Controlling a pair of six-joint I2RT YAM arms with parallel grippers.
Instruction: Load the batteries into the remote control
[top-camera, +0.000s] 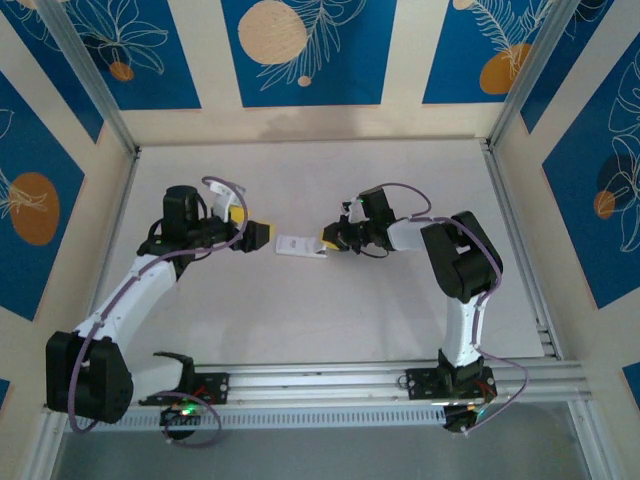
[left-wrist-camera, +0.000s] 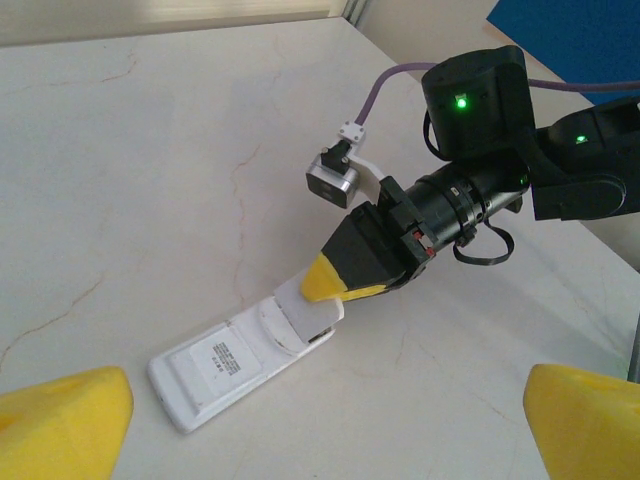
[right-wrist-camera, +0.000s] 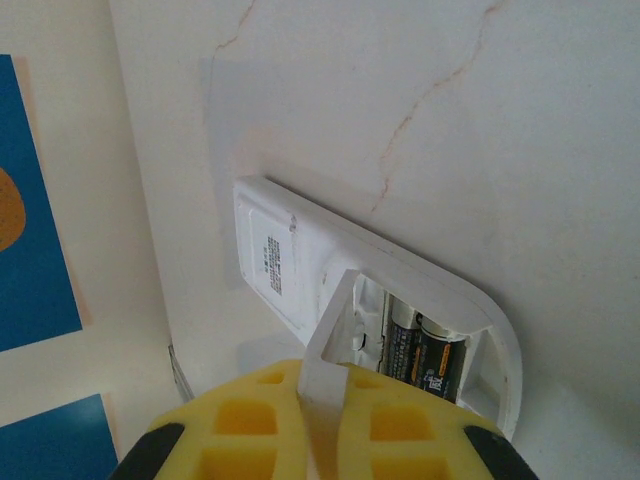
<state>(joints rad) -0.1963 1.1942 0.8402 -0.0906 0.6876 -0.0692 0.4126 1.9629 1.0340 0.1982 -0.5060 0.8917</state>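
Pinching the cover (right-wrist-camera: 330, 320), right gripper (left-wrist-camera: 328, 280) meets the remote control's (left-wrist-camera: 215, 370) end; left gripper (top-camera: 263, 236) gapes.

The table (top-camera: 330, 310) is a flat, pale cream slab with a marble-like look, crossed by thin brownish veins (left-wrist-camera: 238, 190) that wander across it in irregular lines. Its surface is matte and evenly lit, and it runs back to the foot of the walls. Near its middle lies the remote control (top-camera: 298, 246), a small white flat rectangle resting with its plain back upward, long axis running roughly left to right. A grey printed label (left-wrist-camera: 225, 360) sits in the middle of that back. The end toward the right arm's side is opened, the compartment there uncovered. The remote casts a soft shadow on the slab beside it.
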